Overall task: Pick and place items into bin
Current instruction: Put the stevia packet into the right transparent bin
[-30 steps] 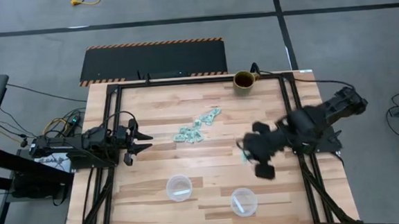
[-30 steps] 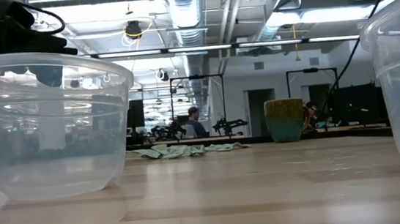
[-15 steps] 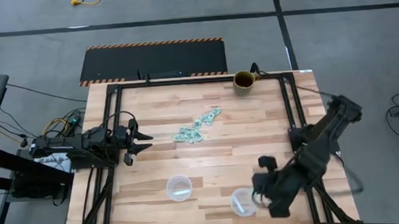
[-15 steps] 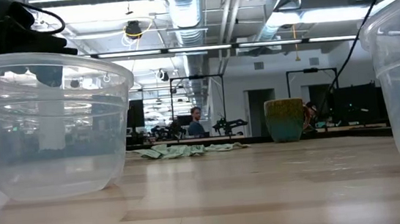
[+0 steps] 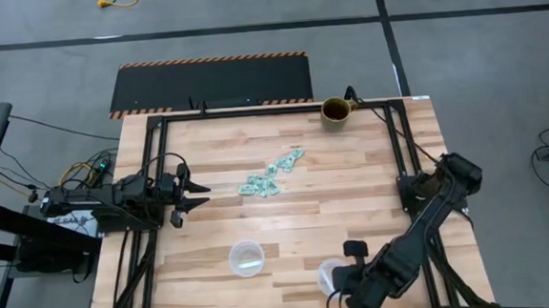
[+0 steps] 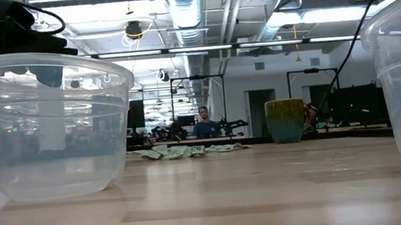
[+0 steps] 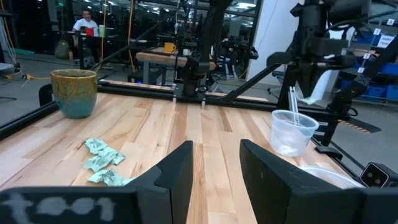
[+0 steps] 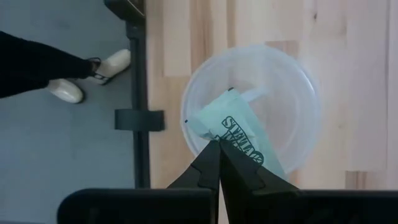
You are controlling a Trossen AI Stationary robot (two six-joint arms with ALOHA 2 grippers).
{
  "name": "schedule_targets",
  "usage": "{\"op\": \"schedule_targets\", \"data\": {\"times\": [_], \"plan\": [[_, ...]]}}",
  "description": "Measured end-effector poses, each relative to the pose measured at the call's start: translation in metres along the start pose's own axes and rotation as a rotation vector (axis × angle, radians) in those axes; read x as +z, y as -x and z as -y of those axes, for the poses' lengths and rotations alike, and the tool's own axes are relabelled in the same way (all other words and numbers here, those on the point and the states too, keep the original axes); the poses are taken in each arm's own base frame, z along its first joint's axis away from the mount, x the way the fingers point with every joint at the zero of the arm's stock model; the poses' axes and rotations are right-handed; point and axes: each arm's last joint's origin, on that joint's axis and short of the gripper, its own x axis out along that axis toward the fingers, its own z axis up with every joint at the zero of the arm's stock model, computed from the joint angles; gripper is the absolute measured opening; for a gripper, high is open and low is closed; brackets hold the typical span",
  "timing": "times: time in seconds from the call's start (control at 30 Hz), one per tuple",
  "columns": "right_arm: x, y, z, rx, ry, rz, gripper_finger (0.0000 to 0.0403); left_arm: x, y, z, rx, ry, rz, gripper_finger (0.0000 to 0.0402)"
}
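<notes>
Over the near edge of the wooden counter, the right pincer hangs directly above a clear cup, its fingers pinched tight on a mint-green packet that dangles into the cup's mouth. The rest of the packets lie in a loose heap at mid-counter, well apart from this cup and from the second cup nearer the left arm. The left pincer waits at the counter's left side with its fingers spread, holding nothing, pointed toward the heap. A brown mug stands at the far edge. The release looks best made only once the packet is centred within the rim, and from low enough that so light a thing cannot flutter out over the counter's edge, beyond which a person's shoes show on the floor.
</notes>
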Motion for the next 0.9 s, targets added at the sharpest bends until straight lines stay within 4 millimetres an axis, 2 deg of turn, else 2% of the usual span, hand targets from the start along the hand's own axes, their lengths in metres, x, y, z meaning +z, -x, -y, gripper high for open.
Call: {"op": "schedule_targets", "data": {"times": [0.37,0.5,0.63,0.9], "plan": [[0.015,-0.025,0.006,0.000,-0.052,-0.023,0.0000,0.000,0.000,0.000,-0.001,0.000,0.000,0.0121],[0.019,-0.026,0.010,0.009,-0.070,-0.036,0.0005,0.000,0.000,0.000,-0.001,0.000,0.000,0.0121],[0.022,-0.027,0.013,0.028,-0.100,-0.055,0.0025,0.000,0.000,0.000,-0.001,0.000,0.000,0.0121],[0.022,-0.027,0.013,0.033,-0.120,-0.061,0.0090,0.000,0.000,0.000,-0.001,0.000,0.000,0.0121]]}}
